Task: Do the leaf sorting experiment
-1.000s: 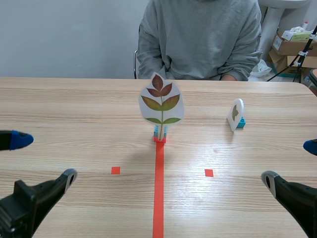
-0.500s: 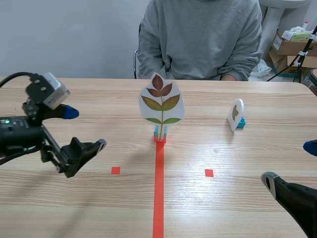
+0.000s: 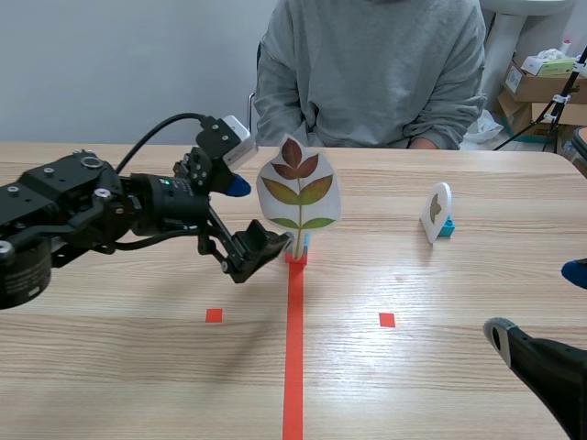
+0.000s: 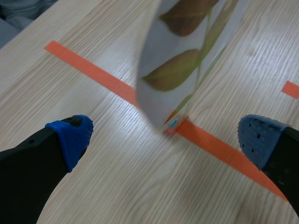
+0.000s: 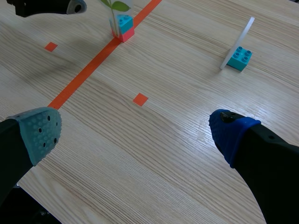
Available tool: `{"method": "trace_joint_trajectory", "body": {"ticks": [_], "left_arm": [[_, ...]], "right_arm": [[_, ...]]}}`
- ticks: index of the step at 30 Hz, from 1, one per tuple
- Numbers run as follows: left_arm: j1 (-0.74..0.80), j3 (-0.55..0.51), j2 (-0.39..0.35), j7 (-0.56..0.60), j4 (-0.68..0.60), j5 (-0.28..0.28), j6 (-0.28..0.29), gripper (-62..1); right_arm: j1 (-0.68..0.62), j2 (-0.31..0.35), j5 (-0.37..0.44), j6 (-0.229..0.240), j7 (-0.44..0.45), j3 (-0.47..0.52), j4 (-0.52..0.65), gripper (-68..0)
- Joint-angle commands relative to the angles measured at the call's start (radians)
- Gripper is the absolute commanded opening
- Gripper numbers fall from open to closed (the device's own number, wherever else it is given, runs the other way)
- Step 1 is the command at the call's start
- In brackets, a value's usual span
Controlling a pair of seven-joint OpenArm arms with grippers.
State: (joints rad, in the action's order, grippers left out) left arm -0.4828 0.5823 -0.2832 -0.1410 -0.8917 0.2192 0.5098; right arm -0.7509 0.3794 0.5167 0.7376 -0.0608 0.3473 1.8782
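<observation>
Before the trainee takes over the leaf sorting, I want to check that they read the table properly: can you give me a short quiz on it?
1. True or false: the left gripper is open, close to the large leaf card.
2. The block at the small leaf card is: A red, B teal, C yellow.
3. Fill in: the right gripper is ___ (open or shut).
Key: 1 true; 2 B; 3 open.

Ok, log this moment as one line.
left gripper: open, large leaf card just ahead | right gripper: open, raised | small leaf card: standing
</observation>
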Motion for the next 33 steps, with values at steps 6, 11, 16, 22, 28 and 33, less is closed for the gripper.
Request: {"method": "trace_joint_trajectory", "body": {"ticks": [6,11,16,22,28,33], "left_arm": [[-0.020,0.006,0.085,0.021,0.028,-0.019,-0.004,1.4],[-0.019,0.006,0.106,0.026,0.032,-0.022,-0.014,1.4],[-0.019,0.006,0.105,0.039,0.032,-0.022,-0.021,-3.5],[-0.019,0.006,0.105,0.041,0.032,-0.022,-0.021,-29.7],[-0.019,0.006,0.104,0.055,0.032,-0.022,-0.021,-48.3],[-0.019,0.006,0.102,0.054,0.032,-0.022,-0.021,-57.9]], "right_arm": [[0.006,0.008,0.011,0.008,0.016,0.008,0.000,-1.2],[0.006,0.008,0.010,0.008,0.015,0.008,0.000,-1.2],[0.006,0.008,0.011,0.008,0.016,0.008,0.000,-1.2],[0.006,0.008,0.011,0.008,0.016,0.008,0.000,-1.2],[0.006,0.008,0.011,0.008,0.016,0.008,0.000,-1.2],[0.006,0.008,0.010,0.008,0.016,0.008,0.000,-1.2]]}}
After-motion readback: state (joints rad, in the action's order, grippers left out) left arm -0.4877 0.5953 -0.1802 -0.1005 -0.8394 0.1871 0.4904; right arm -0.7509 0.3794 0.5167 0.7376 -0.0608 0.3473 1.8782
